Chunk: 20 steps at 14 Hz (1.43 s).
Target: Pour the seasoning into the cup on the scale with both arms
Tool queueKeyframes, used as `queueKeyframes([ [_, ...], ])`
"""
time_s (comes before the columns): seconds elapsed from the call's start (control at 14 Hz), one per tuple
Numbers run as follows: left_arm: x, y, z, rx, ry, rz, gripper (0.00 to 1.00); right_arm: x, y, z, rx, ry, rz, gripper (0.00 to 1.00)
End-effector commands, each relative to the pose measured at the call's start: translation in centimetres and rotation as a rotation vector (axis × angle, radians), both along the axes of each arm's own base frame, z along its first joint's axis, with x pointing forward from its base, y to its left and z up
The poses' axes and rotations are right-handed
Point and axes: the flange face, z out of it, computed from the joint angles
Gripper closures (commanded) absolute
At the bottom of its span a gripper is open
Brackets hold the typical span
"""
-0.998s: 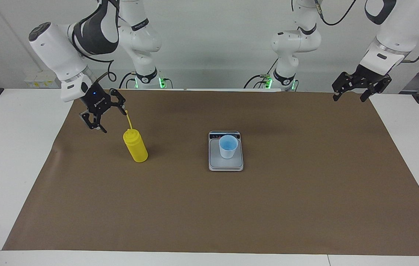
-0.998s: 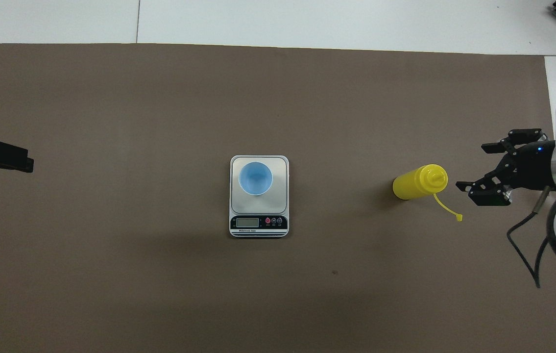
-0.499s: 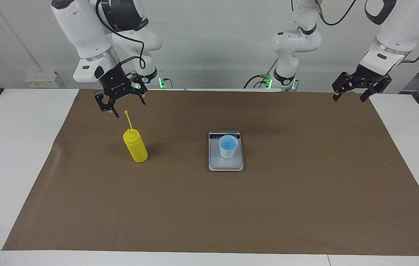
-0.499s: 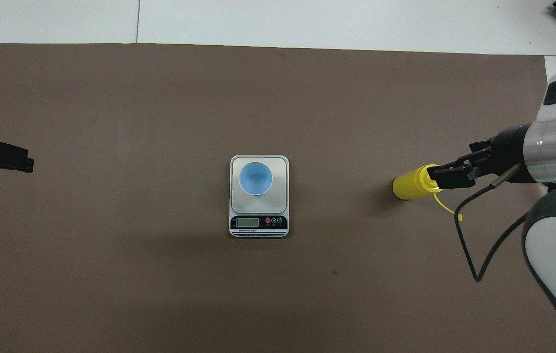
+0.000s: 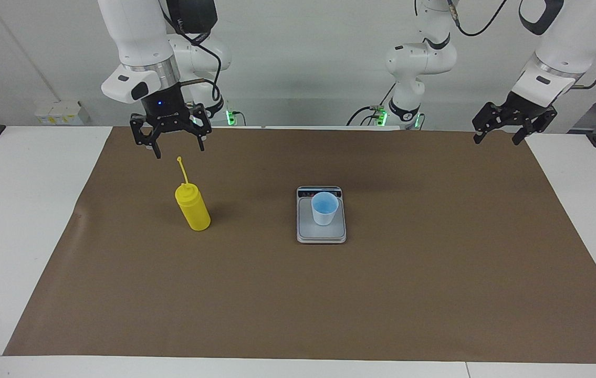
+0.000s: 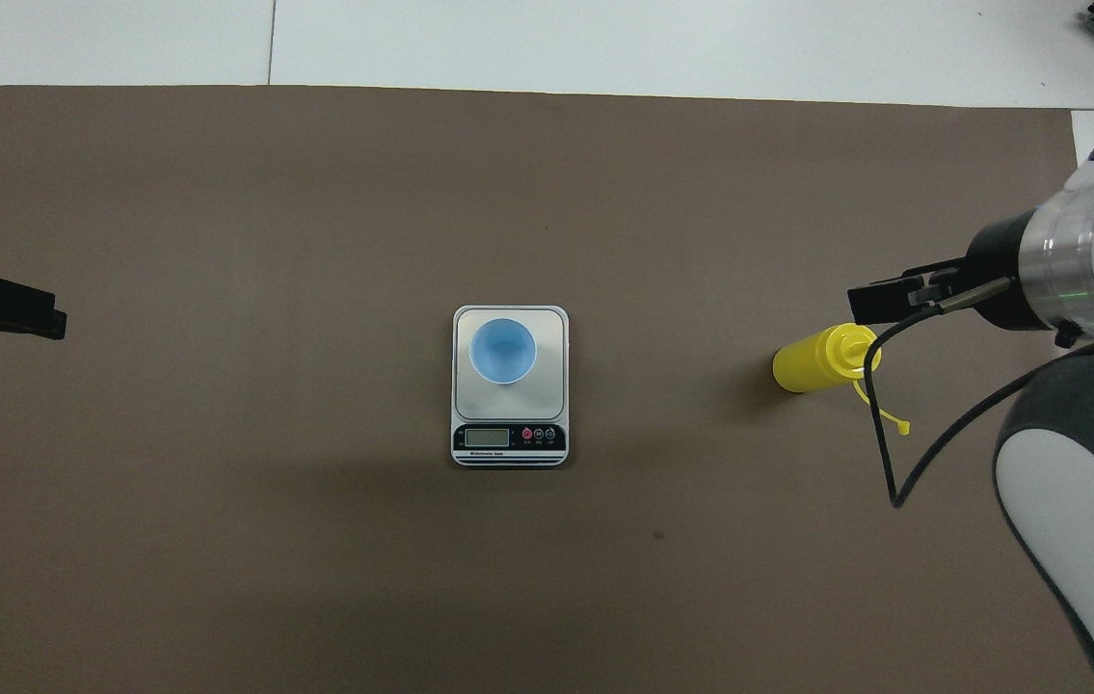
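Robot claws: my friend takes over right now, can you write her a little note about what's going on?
Right claw: open, empty, in the air above the table near the yellow bottle, not touching it.
Left claw: open, empty, waiting at its own end of the table.
Bottle: upright on the brown mat, toward the right arm's end, cap strap sticking up.
Blue cup: standing on the scale in the middle of the mat.
Done: cup is on the scale.
Left: grab the bottle, pour into the cup.
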Motion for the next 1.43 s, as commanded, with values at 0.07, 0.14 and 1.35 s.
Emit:
queueKeyframes([
  [0.07,-0.9,0.2,0.0,-0.010,0.003,0.014,0.00,0.8,-1.1,1.9,-0.018,0.026,-0.031,0.00],
  [0.14,-0.9,0.3,0.0,-0.010,0.003,0.016,0.00,0.7,-1.3,1.9,-0.037,0.034,-0.033,0.00],
  [1.35,-0.9,0.2,0.0,-0.010,0.003,0.014,0.00,-2.7,-1.0,-1.2,0.021,0.148,-0.203,0.00],
])
